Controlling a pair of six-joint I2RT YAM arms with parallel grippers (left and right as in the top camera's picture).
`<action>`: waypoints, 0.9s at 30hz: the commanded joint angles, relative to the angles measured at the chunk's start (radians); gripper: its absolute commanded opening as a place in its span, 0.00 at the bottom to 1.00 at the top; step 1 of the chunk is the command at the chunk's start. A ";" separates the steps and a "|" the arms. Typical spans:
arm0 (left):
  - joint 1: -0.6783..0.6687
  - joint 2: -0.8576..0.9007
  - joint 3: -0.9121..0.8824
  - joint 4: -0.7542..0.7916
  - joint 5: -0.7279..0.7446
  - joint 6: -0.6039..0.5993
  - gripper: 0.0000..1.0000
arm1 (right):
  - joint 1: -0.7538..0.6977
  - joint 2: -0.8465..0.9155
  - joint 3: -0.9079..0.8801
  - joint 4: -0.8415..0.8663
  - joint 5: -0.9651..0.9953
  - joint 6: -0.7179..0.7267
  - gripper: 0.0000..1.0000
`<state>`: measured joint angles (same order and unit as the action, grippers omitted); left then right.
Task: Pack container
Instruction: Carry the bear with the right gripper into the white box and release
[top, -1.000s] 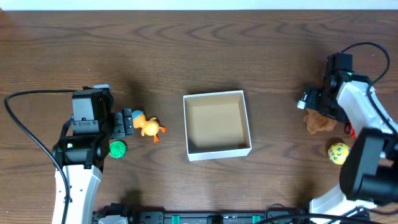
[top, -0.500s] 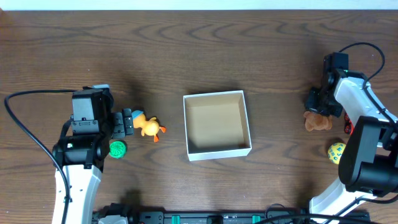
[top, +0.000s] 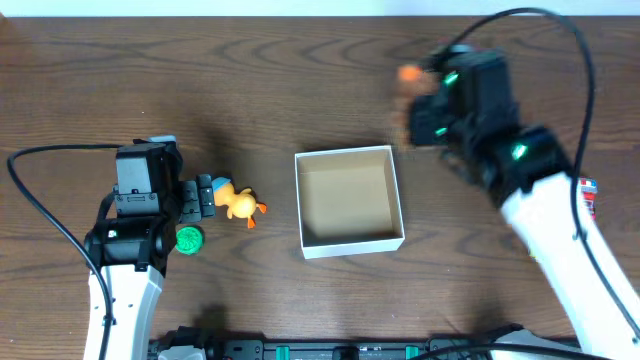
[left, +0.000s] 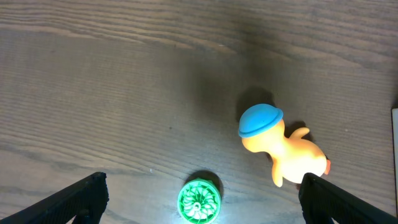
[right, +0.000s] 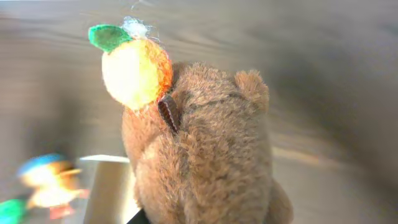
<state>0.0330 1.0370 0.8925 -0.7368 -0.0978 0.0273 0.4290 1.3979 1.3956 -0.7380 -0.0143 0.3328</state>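
Note:
The container (top: 349, 243), a shallow white box with a tan inside, sits mid-table with nothing in it. My right gripper (top: 420, 112), blurred, hangs just beyond the box's far right corner, shut on a brown plush bear (top: 403, 98) with an orange fruit on its head. That bear (right: 205, 162) fills the right wrist view and hides the fingers; the container's corner (right: 109, 186) shows below left. My left gripper (top: 205, 195) stands open at the left. Beyond and below its fingertips lie a green ridged disc (left: 199, 201) and an orange duck with a blue cap (left: 280, 146).
The duck (top: 240, 203) and the green disc (top: 189, 239) lie on the dark wood table left of the container. A black cable (top: 40, 200) loops around the left arm. The table's far edge runs along the top.
The right gripper shut on the brown bear at the far right, lifted it and swung left to the container's far right corner. The left arm has not moved.

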 joint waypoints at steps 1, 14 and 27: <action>0.006 0.003 0.020 -0.003 -0.016 0.013 0.98 | 0.143 0.049 -0.022 0.015 0.072 0.097 0.02; 0.006 0.003 0.020 -0.003 -0.016 0.013 0.98 | 0.312 0.436 -0.026 0.073 0.099 0.213 0.08; 0.006 0.003 0.020 -0.003 -0.016 0.014 0.98 | 0.383 0.454 -0.029 0.043 0.095 0.395 0.13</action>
<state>0.0330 1.0374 0.8925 -0.7368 -0.0978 0.0277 0.7856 1.8526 1.3659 -0.6922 0.0780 0.6838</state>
